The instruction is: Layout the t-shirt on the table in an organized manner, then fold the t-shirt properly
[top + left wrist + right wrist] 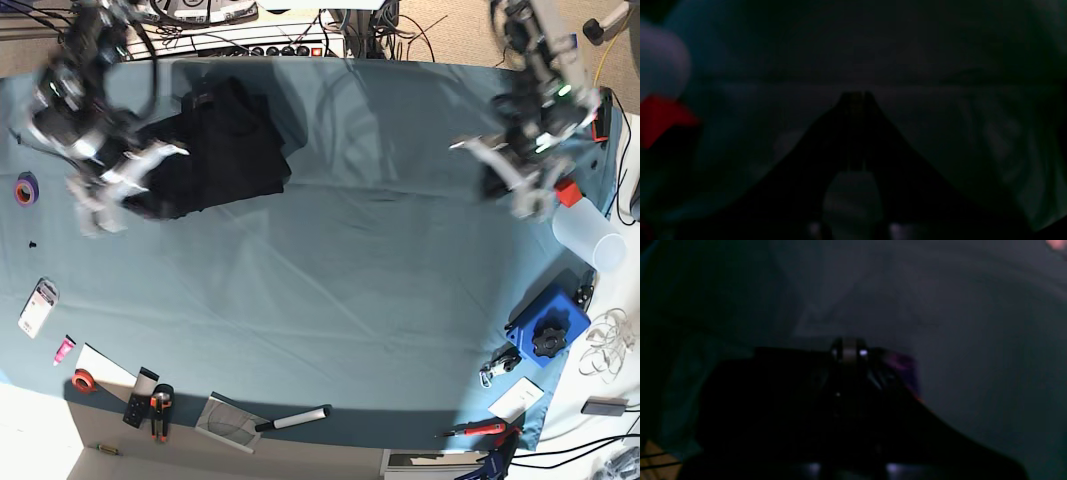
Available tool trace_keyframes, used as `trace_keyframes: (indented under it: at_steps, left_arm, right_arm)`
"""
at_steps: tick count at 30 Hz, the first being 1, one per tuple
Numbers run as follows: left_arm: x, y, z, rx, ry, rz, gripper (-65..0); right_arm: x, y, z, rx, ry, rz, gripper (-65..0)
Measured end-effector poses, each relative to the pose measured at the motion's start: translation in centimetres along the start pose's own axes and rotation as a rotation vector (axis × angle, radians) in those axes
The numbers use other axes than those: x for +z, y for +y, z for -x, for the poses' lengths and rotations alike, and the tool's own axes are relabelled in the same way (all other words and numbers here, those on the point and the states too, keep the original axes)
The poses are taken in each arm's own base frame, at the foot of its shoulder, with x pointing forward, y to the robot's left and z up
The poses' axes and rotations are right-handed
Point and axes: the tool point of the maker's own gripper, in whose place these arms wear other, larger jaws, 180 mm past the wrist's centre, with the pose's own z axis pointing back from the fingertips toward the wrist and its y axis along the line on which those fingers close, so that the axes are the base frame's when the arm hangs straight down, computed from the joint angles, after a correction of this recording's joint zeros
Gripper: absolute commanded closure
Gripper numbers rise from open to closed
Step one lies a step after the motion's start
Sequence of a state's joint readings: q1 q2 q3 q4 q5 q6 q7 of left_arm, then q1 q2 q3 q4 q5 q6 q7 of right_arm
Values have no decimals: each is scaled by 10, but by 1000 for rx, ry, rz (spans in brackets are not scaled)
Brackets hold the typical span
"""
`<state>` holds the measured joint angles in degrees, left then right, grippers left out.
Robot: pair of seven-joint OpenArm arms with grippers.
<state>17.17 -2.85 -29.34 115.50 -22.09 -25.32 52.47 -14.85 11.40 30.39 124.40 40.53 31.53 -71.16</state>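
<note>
The black t-shirt (225, 140) lies bunched at the back left of the teal table (330, 290). My right gripper (172, 152), on the left of the base view, sits at the shirt's left edge. In the right wrist view its fingers (849, 351) are shut, with black cloth (780, 400) and a bit of purple print (905, 366) lying on the table below them. My left gripper (466, 145) hovers over bare table at the back right, far from the shirt. Its dark fingers (855, 96) are pressed together with nothing between them.
A red block (567, 192), a translucent cup (592, 238) and a blue box (548, 325) stand near the right edge below the left arm. A purple tape roll (25, 188) lies at the left edge. A red tape roll (83, 380), hand tools and a marker (295, 418) line the front edge.
</note>
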Motion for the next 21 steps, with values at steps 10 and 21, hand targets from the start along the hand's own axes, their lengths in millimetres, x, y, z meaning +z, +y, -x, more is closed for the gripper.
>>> trace_keyframes:
  at_steps: [10,21]
  left_arm:
    - [47,19,58,23,174,-12,0]
    - [99,13,144,66,414,-16,0]
  right_arm:
    - [62,-22,91,-183,260,56,0]
    - [118,-1,164,-194,512,10,0]
